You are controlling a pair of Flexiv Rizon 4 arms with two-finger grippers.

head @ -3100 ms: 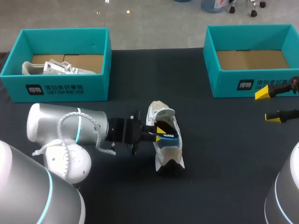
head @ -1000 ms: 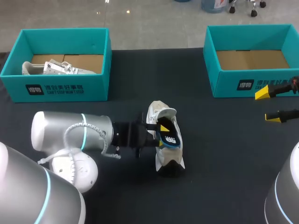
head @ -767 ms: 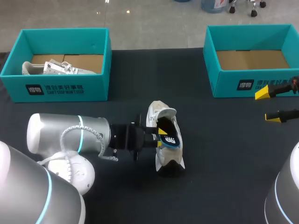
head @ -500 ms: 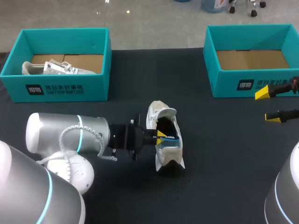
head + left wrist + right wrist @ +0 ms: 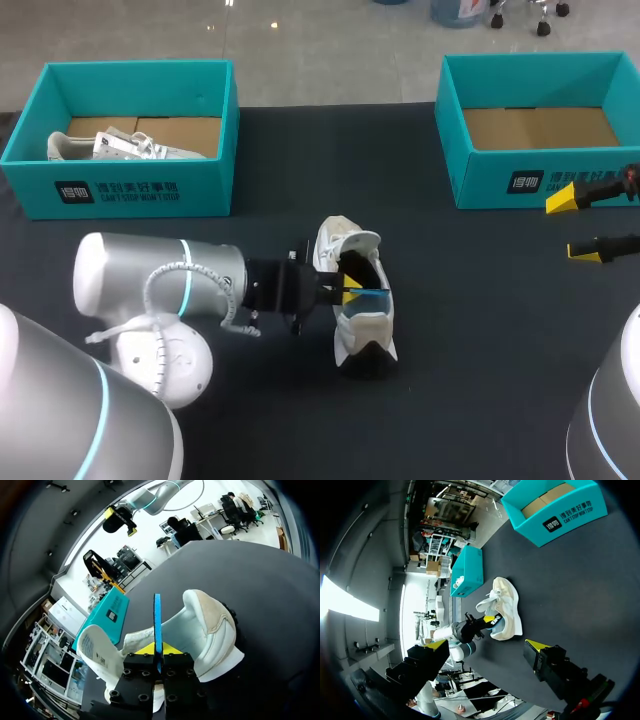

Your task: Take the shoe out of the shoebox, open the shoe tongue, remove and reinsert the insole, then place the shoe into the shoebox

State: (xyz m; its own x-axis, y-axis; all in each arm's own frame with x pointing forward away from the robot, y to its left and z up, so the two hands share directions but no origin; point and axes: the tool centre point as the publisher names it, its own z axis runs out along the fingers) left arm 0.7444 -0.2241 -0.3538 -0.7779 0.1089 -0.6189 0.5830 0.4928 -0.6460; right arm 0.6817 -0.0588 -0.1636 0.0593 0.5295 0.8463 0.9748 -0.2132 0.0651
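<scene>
Our left gripper (image 5: 347, 292) is pinched narrow on the blue insole (image 5: 157, 620), held on edge in the mouth of the white shoe (image 5: 362, 325), which lies mid-tabletop (image 5: 300, 420). The left shoebox (image 5: 120, 190), with another shoe (image 5: 100, 146) inside, sits far left and the right shoebox (image 5: 520, 180) far right, both well apart from the shoe. Our right gripper (image 5: 571, 224) hangs spread wide at the right edge, near the right shoebox's front wall.

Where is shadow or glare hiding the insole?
Head view: even light, but the shoe is dark inside and the insole shows only as a blue sliver. Left wrist view: well lit, insole edge-on in the left gripper. Right wrist view: insole too small to tell.
</scene>
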